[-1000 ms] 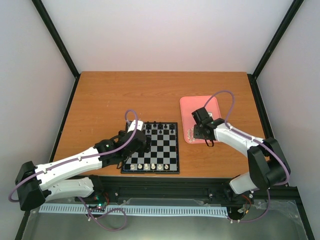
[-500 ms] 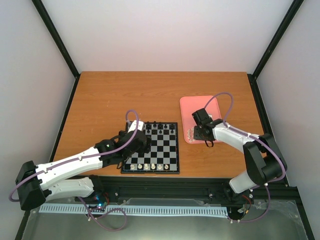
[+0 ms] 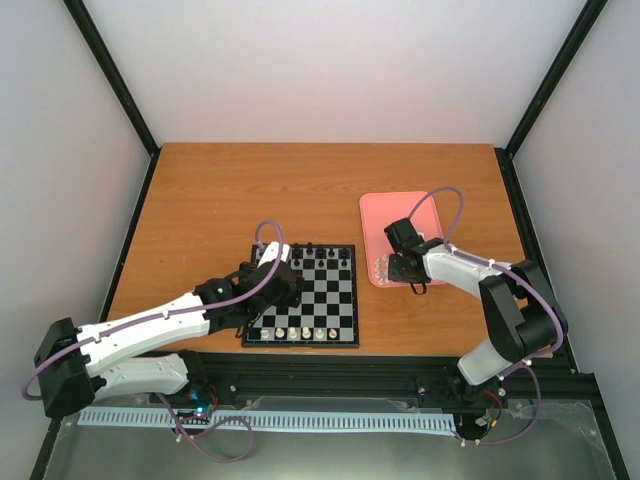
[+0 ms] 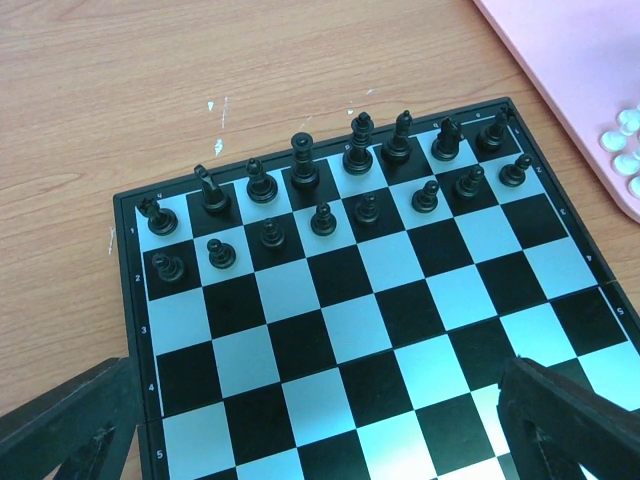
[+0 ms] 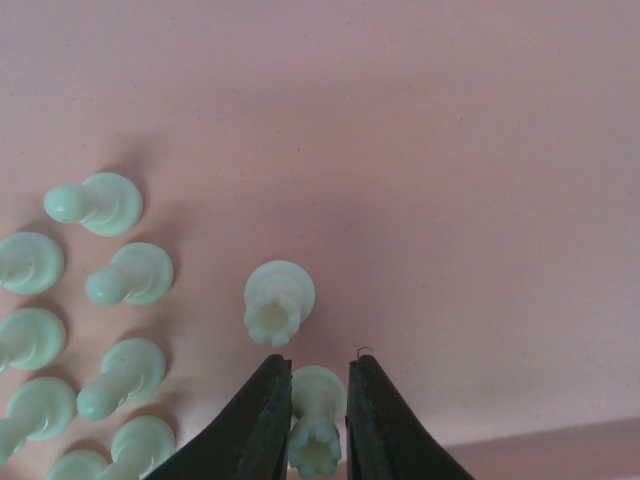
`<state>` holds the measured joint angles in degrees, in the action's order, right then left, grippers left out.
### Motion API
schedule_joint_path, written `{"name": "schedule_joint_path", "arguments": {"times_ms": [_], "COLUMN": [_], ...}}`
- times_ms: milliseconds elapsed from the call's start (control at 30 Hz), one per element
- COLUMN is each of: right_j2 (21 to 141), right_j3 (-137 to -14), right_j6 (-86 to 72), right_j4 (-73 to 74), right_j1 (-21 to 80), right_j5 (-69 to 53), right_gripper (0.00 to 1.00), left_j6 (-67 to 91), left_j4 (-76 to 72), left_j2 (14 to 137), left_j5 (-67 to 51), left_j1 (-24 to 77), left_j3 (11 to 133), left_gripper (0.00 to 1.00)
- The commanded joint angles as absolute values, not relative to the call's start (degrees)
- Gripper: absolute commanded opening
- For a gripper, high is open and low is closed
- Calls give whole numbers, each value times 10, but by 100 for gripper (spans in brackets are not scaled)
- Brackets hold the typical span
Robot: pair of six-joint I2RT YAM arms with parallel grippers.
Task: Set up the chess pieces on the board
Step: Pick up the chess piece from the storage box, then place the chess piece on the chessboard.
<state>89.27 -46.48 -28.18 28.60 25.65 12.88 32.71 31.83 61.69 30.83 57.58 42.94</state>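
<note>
Five digits, 1–5, legible along board [image 4: 300,345] edge | left tool [image 4: 315,425] apart | right tool [image 5: 317,372] clamped on cream piece [image 5: 318,398]

We see a black-and-white checked board [image 3: 318,300] lying flat on the worktop [image 3: 220,200], with cream chess pieces [image 3: 300,333] upright along its near row. More cream ones cluster on a pink tray [image 5: 450,150]. One rook [image 5: 316,420] sits between the right pincer [image 5: 318,365] fingers, seemingly touching them.

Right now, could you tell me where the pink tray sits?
In the top view, the pink tray lies right of the board, under the right gripper.
</note>
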Motion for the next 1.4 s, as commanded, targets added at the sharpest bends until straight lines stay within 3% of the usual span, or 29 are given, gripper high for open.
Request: {"name": "schedule_joint_path", "arguments": {"times_ms": [0, 167, 533, 1000, 1367], "right_j2": [900, 894, 773, 722, 751], "right_j3": [-472, -479, -525, -534, -482], "right_j6": [-279, -278, -260, -295, -362], "right_j4": [276, 285, 389, 466, 421], "right_j1": [253, 253, 274, 556, 676], "right_j5": [139, 146, 132, 85, 57], "right_gripper": [16, 8, 7, 6, 6], "left_j6": [317, 316, 318, 324, 327], "left_j4": [316, 316, 322, 336, 346], "left_j2": [624, 627, 628, 639, 617], "left_j5": [311, 313, 315, 323, 338], "left_j1": [572, 572, 572, 571, 572], "left_j3": [436, 437, 437, 442, 437], "left_gripper": [100, 100, 100, 100, 100]}}
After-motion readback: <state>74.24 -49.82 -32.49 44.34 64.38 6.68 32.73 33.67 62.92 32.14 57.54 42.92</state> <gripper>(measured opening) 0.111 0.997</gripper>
